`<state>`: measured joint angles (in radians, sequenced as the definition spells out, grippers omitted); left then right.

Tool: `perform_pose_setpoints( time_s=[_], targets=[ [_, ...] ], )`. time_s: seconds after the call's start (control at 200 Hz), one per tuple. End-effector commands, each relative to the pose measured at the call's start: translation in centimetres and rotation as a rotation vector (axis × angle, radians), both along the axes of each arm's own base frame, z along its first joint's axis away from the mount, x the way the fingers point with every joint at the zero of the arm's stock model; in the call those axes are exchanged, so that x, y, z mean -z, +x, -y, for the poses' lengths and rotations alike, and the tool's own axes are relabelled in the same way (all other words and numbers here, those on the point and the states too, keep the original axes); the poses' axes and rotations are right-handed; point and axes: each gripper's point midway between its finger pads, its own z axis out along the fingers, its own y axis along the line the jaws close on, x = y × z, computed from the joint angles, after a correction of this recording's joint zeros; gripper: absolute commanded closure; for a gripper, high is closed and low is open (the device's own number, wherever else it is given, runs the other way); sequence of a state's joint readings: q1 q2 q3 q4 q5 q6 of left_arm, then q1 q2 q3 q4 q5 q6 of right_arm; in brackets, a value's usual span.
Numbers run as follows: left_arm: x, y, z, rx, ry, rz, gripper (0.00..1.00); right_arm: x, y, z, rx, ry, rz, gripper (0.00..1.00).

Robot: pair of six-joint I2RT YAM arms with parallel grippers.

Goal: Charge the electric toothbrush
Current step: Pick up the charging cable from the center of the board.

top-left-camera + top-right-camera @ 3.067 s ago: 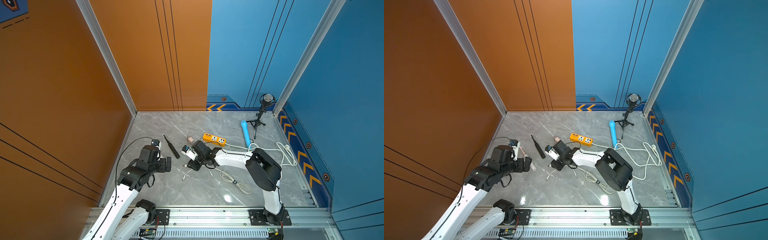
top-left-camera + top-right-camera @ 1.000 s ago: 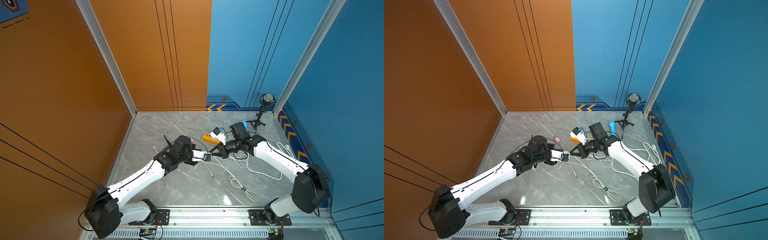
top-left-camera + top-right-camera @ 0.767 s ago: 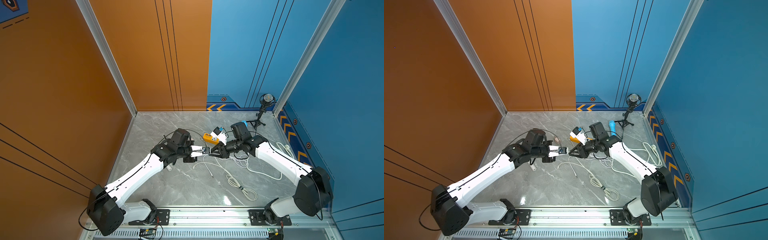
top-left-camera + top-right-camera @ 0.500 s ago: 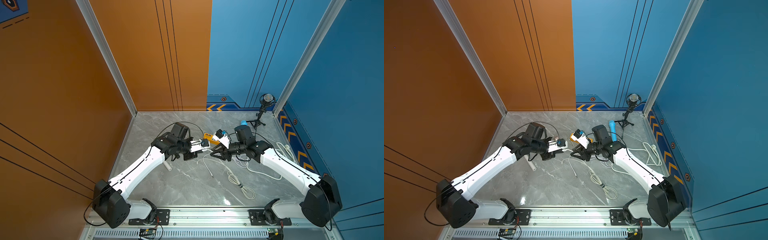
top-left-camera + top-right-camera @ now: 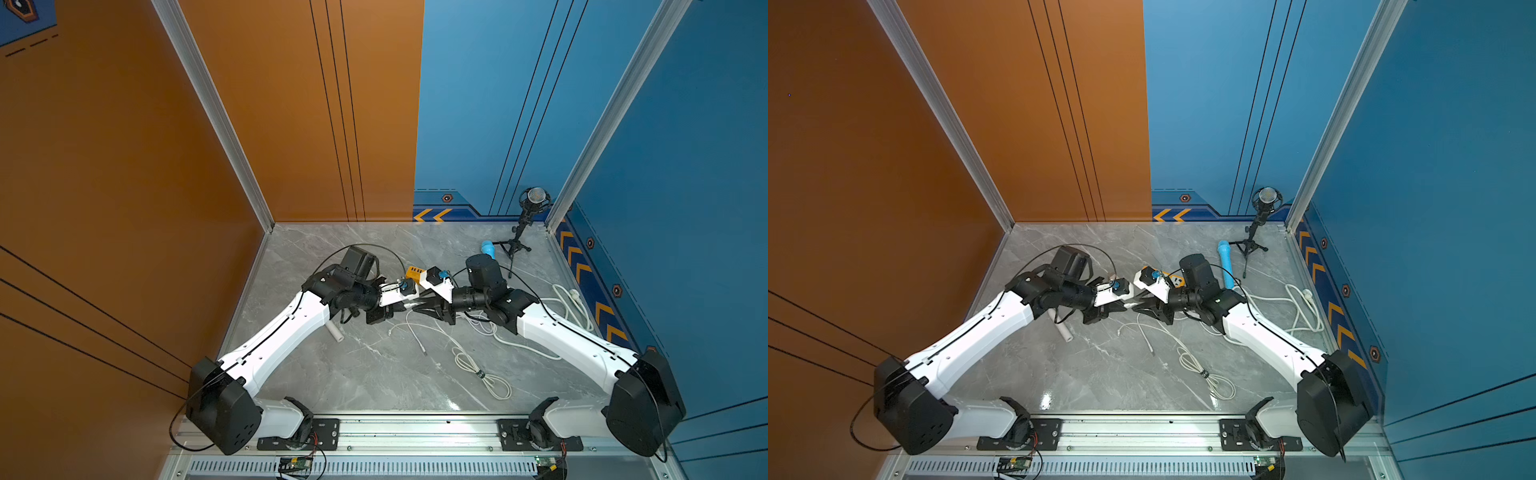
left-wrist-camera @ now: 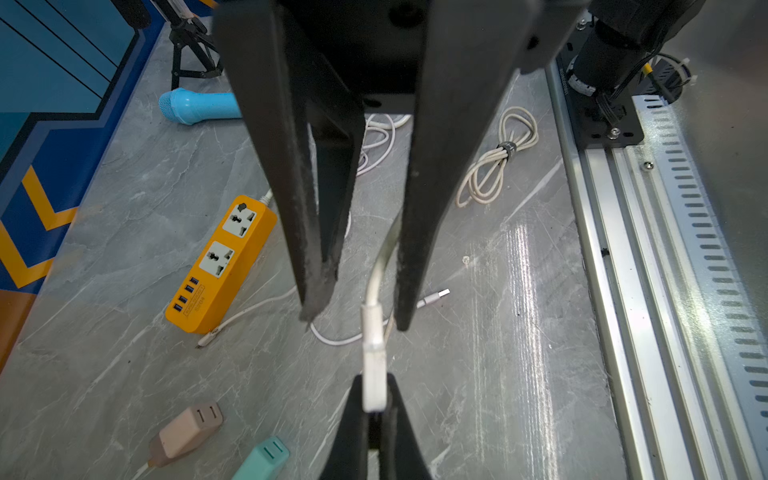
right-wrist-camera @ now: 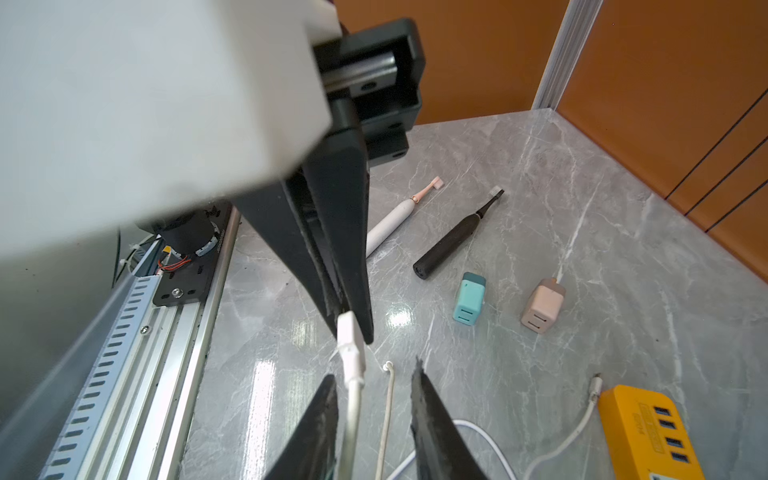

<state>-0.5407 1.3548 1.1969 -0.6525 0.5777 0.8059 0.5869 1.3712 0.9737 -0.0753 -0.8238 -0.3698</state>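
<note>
Above mid-table, plug is clamped by left gripper, right gripper parted around its cable; handover judged underway; toothbrush must be reached next.

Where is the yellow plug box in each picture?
In both top views: the yellow power strip peeks out between the two wrists, mid-table.
Left wrist: whole strip, sockets up, lying flat.
Right wrist: only its USB end, cut off at the picture's edge.
Shared landmark: the grey marble table under it.
</note>
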Motion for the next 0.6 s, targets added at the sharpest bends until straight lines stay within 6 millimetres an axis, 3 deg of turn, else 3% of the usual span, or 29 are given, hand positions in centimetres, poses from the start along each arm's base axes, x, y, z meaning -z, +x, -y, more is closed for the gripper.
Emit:
perform_pose_setpoints(
  time_s=[0.0,0.13,0.245,0.33,0.45,0.596],
  targets=[
    [-0.1,-0.7,0.1,0.02,-0.032,-0.061,1.0,-0.9,-0.6,-1.1,-0.067,0.049,0.004,0.76],
    [0.2,-0.8,0.2,0.024,-0.031,-0.07,1.0,-1.2,-0.3,-1.5,-0.047,0.072,0.004,0.82],
    [0.5,-0.8,0.1,0.02,-0.024,-0.076,1.0,-2.2,0.0,-1.2,-0.017,0.093,0.034,0.73],
    [0.5,-0.6,0.1,0.015,-0.024,-0.079,1.0,-2.5,-0.4,-1.1,-0.039,0.104,0.03,0.76],
    [0.2,-0.7,0.1,0.02,-0.034,-0.078,1.0,-1.6,-0.6,-1.4,-0.062,0.072,-0.013,0.88],
    [0.2,-0.6,-0.1,0.014,-0.033,-0.077,1.0,0.1,-0.3,-0.9,-0.046,0.015,-0.048,0.79]
  ],
)
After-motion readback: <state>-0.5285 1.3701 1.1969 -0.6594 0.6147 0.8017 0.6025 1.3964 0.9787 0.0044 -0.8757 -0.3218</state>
